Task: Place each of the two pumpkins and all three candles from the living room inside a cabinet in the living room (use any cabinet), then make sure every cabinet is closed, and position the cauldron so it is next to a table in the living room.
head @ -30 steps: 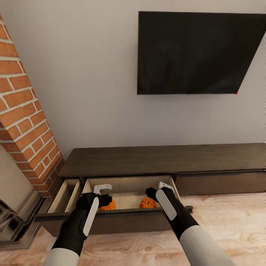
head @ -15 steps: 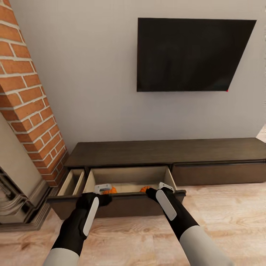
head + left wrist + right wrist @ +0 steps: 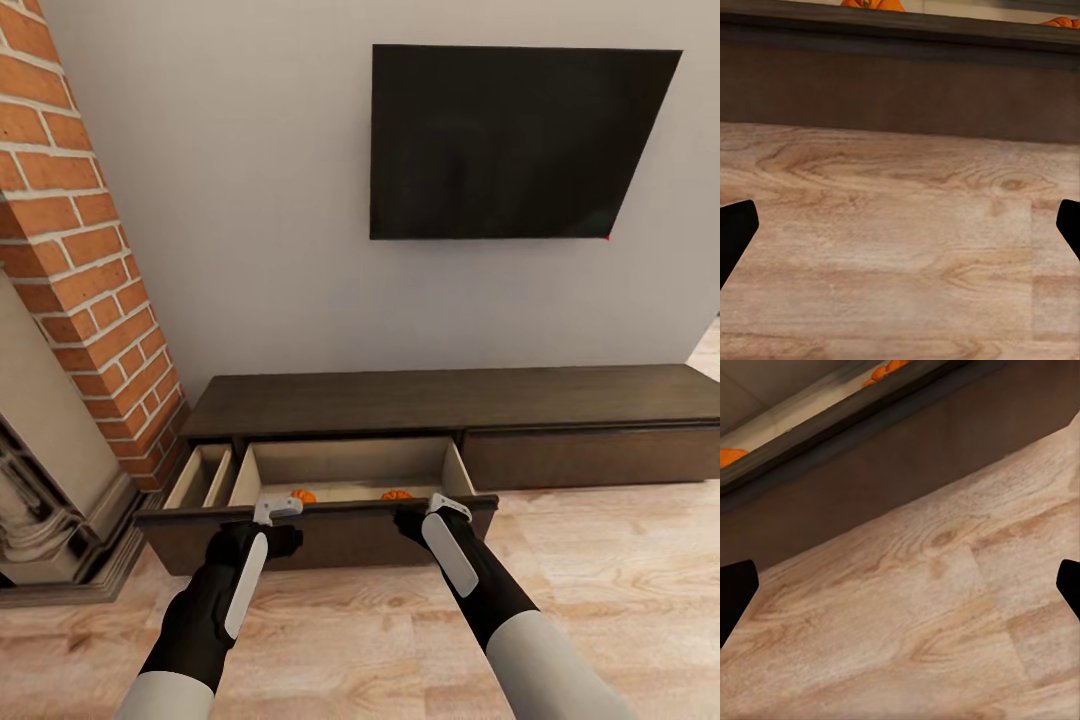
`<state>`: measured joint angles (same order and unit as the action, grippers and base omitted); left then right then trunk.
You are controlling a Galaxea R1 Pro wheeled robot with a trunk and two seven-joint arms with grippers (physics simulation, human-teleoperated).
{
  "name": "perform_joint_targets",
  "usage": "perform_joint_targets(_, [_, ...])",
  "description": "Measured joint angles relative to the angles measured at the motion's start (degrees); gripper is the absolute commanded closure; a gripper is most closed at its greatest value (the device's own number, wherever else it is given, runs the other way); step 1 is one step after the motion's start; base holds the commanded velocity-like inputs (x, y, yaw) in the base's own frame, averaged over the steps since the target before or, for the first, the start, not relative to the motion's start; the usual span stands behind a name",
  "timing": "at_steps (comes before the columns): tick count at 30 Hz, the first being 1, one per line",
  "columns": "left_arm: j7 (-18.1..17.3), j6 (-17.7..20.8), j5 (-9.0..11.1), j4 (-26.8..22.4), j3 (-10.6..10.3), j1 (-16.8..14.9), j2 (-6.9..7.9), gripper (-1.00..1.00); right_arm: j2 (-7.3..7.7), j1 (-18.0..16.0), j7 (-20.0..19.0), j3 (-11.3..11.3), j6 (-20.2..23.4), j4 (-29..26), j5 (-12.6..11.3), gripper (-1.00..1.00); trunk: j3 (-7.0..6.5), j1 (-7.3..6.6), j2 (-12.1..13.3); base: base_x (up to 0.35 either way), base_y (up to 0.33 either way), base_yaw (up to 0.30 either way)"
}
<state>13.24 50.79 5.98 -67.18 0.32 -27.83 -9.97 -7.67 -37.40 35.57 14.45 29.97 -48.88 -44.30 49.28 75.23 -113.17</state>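
Note:
The long dark-brown cabinet point(image 3: 450, 405) stands against the wall with its wide drawer point(image 3: 345, 470) pulled out. Two orange pumpkins point(image 3: 302, 495) point(image 3: 396, 494) lie in that drawer, their tops just showing over the drawer front. The left wrist view catches them too, pumpkins point(image 3: 872, 4) point(image 3: 1061, 22), beyond the drawer front point(image 3: 900, 82). My left gripper point(image 3: 278, 510) and right gripper point(image 3: 447, 505) hang over the floor just in front of the drawer front. Both are open and empty, with the black fingertips point(image 3: 735, 232) point(image 3: 733, 596) spread wide.
A narrow drawer point(image 3: 200, 475) at the cabinet's left end is also open. A brick chimney point(image 3: 80, 250) and an ornate fireplace surround point(image 3: 50, 520) stand to the left. A black TV point(image 3: 510, 140) hangs on the wall. Wooden floor point(image 3: 600, 580) stretches in front.
The whole view has pulled back from the cabinet. My grippers, earlier over the open drawer, are now in front of its front panel. The pumpkins stay in the drawer.

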Motion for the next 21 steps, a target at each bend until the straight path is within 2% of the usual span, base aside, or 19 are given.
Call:
perform_joint_targets(10, [-0.05, -0.02, -0.08, -0.27, 0.00, 0.00, 0.00, -1.00, 0.08, -0.02, -0.14, 0.09, 0.44, 0.08, -0.15, -1.00, 1.79, 2.20, -4.01, -0.007, 0.000, 0.000])
perform_joint_targets(16, [-0.07, -0.07, -0.08, -0.27, 0.00, 0.00, 0.00, -1.00, 0.09, -0.01, -1.45, 0.15, 0.45, 0.09, -0.07, -1.00, 2.87, 3.55, -6.42, -0.253, 0.000, 0.000])
perform_joint_targets(21, [-0.08, -0.02, -0.08, -0.27, 0.00, 0.00, 0.00, -1.00, 0.09, 0.00, -1.61, 0.48, 0.46, 0.09, -0.07, -1.00, 3.77, 4.62, -8.42, -0.082, 0.000, 0.000])
